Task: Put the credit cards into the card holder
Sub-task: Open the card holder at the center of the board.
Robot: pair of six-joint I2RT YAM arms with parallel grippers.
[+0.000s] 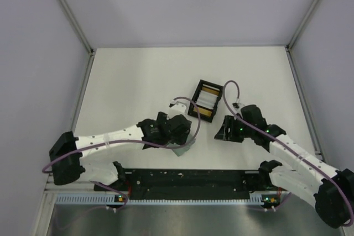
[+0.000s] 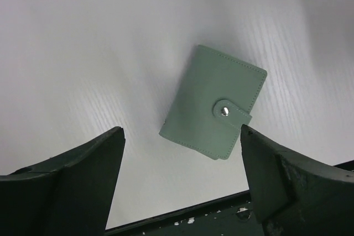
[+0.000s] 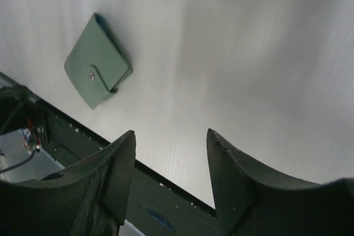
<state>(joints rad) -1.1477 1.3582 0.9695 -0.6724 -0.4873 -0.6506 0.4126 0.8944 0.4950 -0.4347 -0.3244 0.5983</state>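
As the card holder (image 2: 213,103) lies flat, it's closed.

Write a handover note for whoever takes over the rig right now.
Left gripper: jaws open, empty, above the card holder.
Right gripper: jaws open, empty, over the table.
Card holder: closed, snap fastened, flat on the table near the front edge.
Credit cards: apparently in the black box, further back.
Done: nothing visible.
Left: open the holder, fetch the cards, slot them in.
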